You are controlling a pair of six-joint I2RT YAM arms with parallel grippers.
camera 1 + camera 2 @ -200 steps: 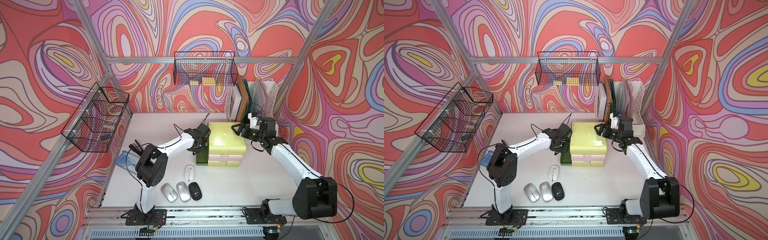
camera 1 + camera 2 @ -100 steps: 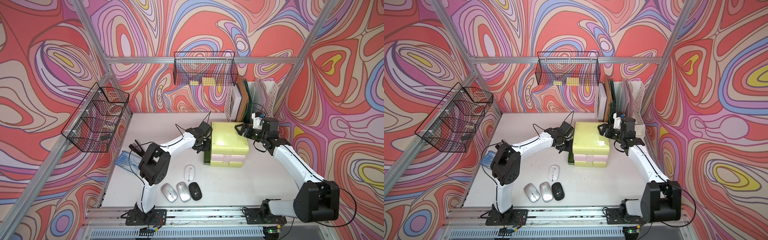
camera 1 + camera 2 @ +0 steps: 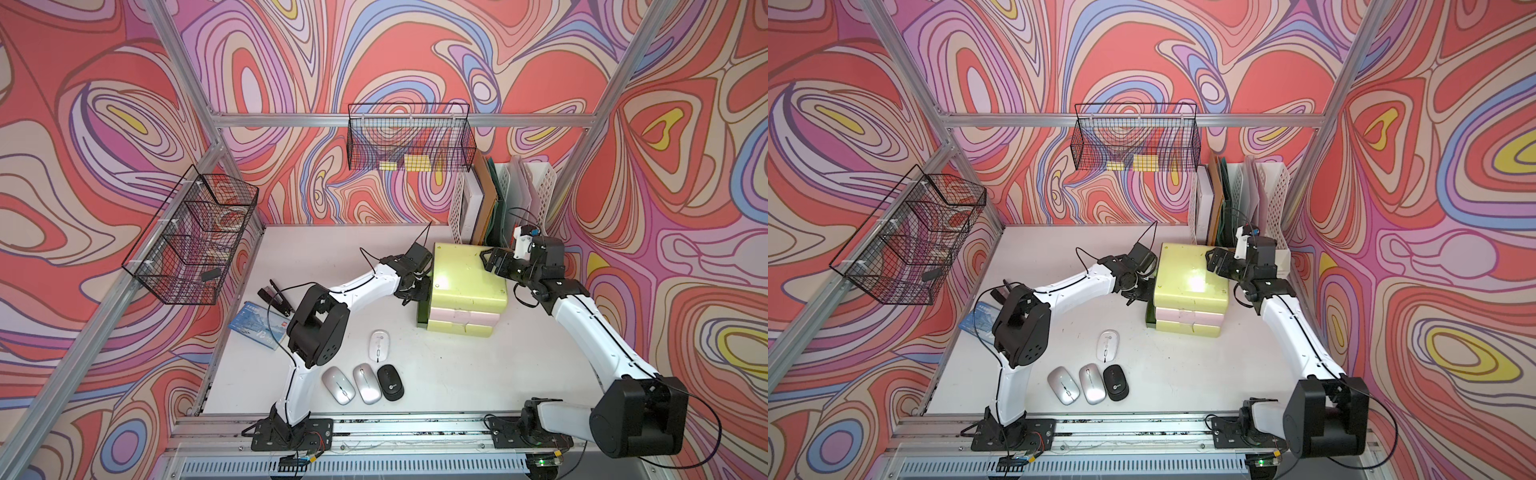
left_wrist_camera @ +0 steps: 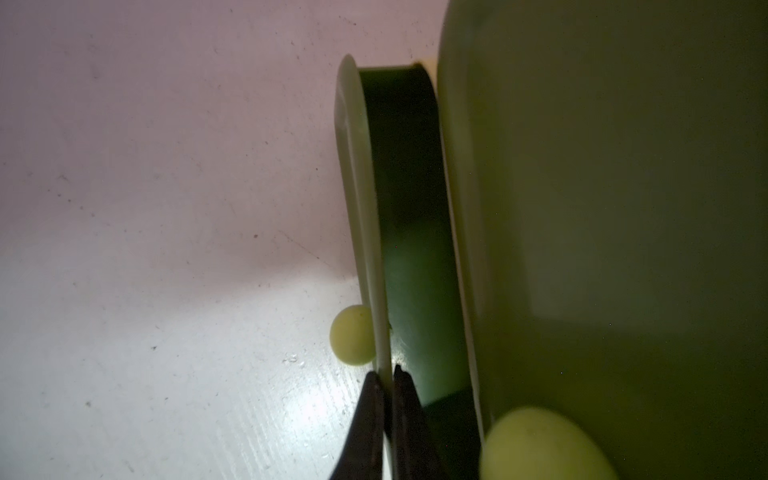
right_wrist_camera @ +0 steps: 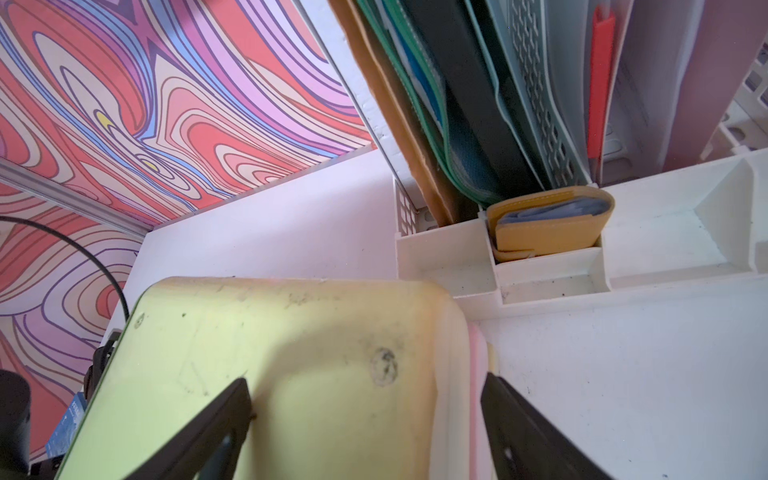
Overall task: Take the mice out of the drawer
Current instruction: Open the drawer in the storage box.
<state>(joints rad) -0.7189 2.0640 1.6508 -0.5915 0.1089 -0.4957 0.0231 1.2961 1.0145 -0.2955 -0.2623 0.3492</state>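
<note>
We count four mice [image 3: 366, 383] out on table [image 3: 457, 374], 7 o'clock of cabinet [image 3: 469, 274] — white mouse [image 3: 379, 345], silver pair [image 3: 338, 385], black mouse [image 3: 390, 382]. Drawer [image 3: 422, 309], at cabinet's 9 o'clock, barely ajar, contents hidden — remainder unverified. Left gripper [image 4: 384, 386] pinched tight on drawer front [image 4: 361, 208]; right gripper [image 5: 368, 384] spread wide astride cabinet corner, clamping nothing.

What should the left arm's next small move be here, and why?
Probably pull the drawer front a little further out from the cabinet. The left end effector is shut on that panel, and only a narrow dark gap shows behind it, so the inside is hidden. The right end effector stands open over the cabinet's top corner. Four mice lie on the table.
</note>
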